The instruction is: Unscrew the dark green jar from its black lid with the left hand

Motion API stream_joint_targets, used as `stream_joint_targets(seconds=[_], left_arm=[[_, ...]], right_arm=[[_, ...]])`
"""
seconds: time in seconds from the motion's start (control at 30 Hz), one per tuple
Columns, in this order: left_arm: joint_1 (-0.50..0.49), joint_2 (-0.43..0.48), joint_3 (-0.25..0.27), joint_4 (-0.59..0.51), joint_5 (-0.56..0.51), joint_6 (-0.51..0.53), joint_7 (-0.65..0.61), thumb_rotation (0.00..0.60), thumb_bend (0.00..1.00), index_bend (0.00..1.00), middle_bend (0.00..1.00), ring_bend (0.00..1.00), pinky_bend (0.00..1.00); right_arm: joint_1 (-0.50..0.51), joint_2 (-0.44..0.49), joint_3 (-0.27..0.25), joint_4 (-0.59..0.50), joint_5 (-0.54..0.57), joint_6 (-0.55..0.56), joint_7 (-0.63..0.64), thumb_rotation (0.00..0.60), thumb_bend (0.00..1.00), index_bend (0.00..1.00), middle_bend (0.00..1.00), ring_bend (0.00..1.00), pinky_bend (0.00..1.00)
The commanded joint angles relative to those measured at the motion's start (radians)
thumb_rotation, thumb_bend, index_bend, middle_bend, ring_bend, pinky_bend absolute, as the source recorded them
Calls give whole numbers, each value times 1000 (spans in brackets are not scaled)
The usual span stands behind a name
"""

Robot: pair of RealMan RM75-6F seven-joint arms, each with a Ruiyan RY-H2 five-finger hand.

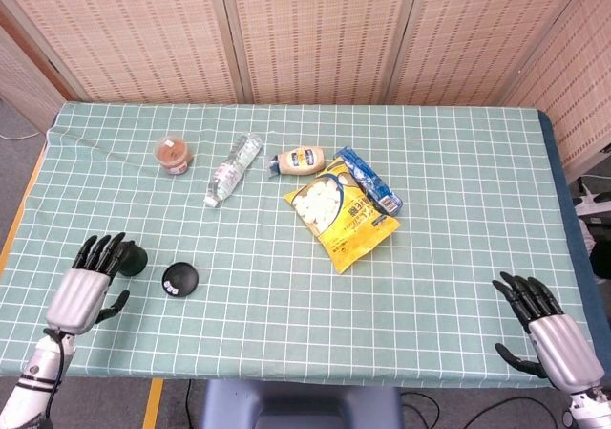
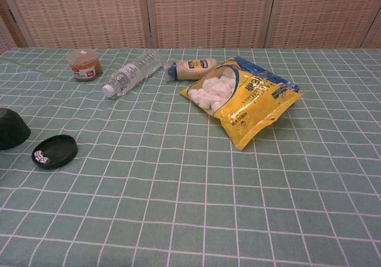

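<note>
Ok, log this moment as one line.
left hand: open, beside dark green jar | black lid: off, on table beside jar | right hand: open, idle

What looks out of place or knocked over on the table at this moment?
Nothing is spilled or damaged. The water bottle and the mayonnaise bottle lie on their sides. The black lid lies apart from the dark green jar, inside facing up. The snack bag lies flat.
</note>
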Motion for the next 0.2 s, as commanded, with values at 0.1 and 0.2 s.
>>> stream_joint_targets(seconds=[0.1, 0.2], left_arm=[[251, -116, 36, 240, 138, 192, -197, 600, 361, 0, 0, 0, 8], [246, -93, 27, 223, 151, 160, -205, 600, 360, 0, 0, 0, 9]], right_arm=[[-4, -6, -3, 4, -8, 5, -8, 600, 181, 0, 0, 0, 0], [-6, -12, -1, 7, -9, 7, -20, 600, 182, 0, 0, 0, 0]])
